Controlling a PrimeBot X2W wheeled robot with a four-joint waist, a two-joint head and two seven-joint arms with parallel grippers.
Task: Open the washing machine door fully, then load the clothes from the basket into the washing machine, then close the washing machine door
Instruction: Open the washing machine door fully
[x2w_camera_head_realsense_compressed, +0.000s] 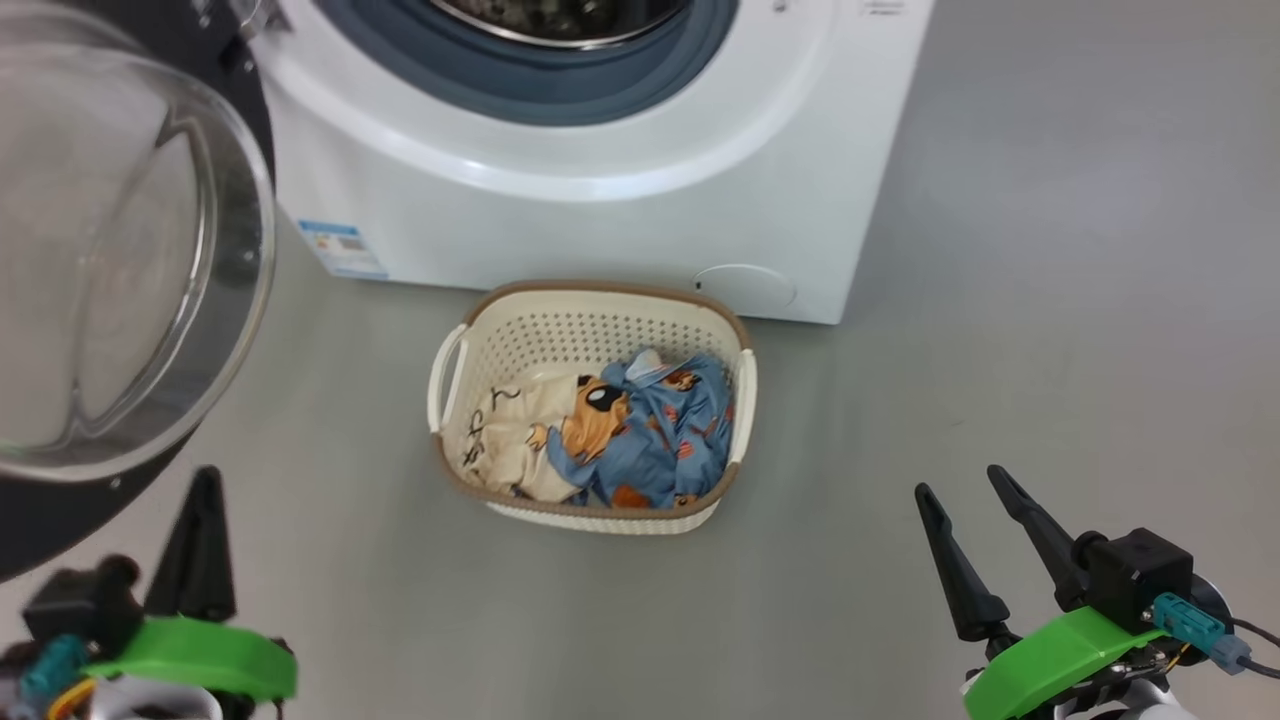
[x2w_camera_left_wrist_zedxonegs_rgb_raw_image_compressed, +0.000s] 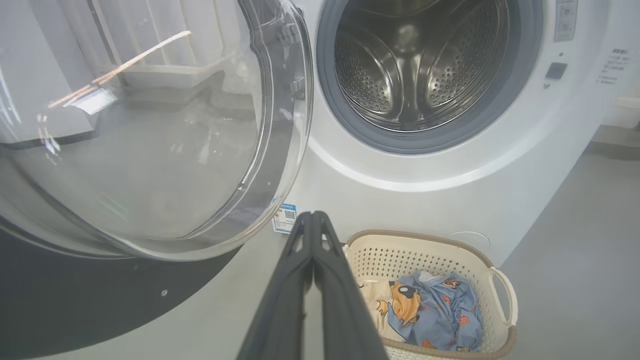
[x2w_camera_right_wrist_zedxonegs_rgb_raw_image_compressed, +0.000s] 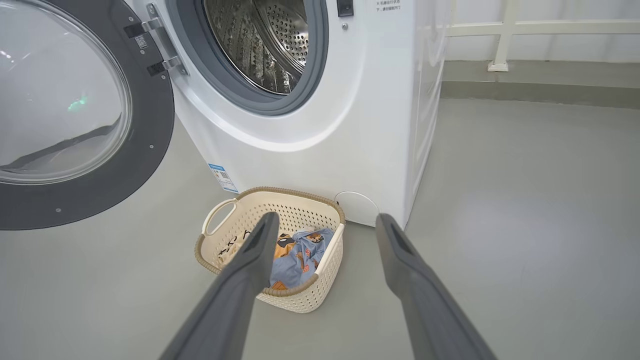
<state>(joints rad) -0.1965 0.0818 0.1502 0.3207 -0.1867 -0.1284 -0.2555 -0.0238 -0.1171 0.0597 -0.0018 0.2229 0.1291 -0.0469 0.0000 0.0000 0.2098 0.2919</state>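
The washing machine door (x2w_camera_right_wrist_zedxonegs_rgb_raw_image_compressed: 65, 115) stands swung wide to the left of the washing machine (x2w_camera_head_realsense_compressed: 600, 220), and the steel drum (x2w_camera_left_wrist_zedxonegs_rgb_raw_image_compressed: 415, 65) gapes open, so by the look of it the loading step is up. The basket (x2w_camera_head_realsense_compressed: 600, 290) sits on the grey floor (x2w_camera_head_realsense_compressed: 900, 350) just in front of the machine, below the drum mouth, with the clothes inside it. The blue dog-print fabric (x2w_camera_head_realsense_compressed: 670, 440) is bunched to the right, and the cream fabric (x2w_camera_head_realsense_compressed: 510, 430) lies flat on the left. The right hand (x2w_camera_head_realsense_compressed: 958, 482) hovers near the basket with its fingers spread wide and nothing between them. The left hand (x2w_camera_left_wrist_zedxonegs_rgb_raw_image_compressed: 312, 216) is pinched shut on nothing, close by the door's black rim. To do this well, I'd say the open right hand should drop straight over the blue bundle. It should bite deep into a thick fold rather than a loose edge, then lift clear of the brown rim before swinging to the drum. The left hand should keep off that door. The count: one machine, one door, one basket with two white handles, two pieces of fabric, two hands.
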